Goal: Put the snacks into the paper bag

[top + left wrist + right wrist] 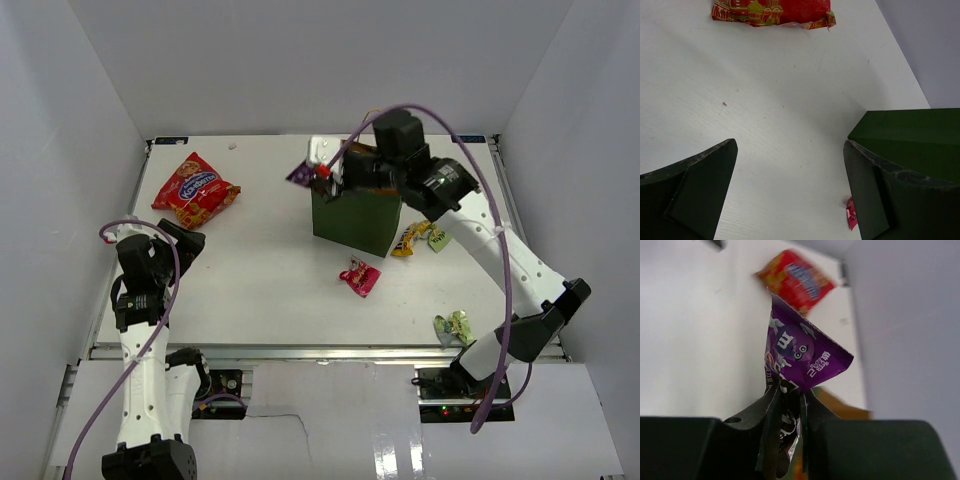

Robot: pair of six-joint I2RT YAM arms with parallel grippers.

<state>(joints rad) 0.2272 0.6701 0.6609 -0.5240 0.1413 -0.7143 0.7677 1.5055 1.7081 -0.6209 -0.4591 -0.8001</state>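
White tabletop (pixel 280 300) boxed by pale walls (pixel 60 120); a small white scrap (pixel 232 145) lies at eleven o'clock.

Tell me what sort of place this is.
Probably a lab test cell: white walls box in a white table, left arm and right arm bolted at its near edge, snacks around a paper bag, right gripper holding a purple packet.

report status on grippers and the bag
Right gripper shut on purple packet, at rim of paper bag. Left gripper open, empty. Nothing seen blocking.
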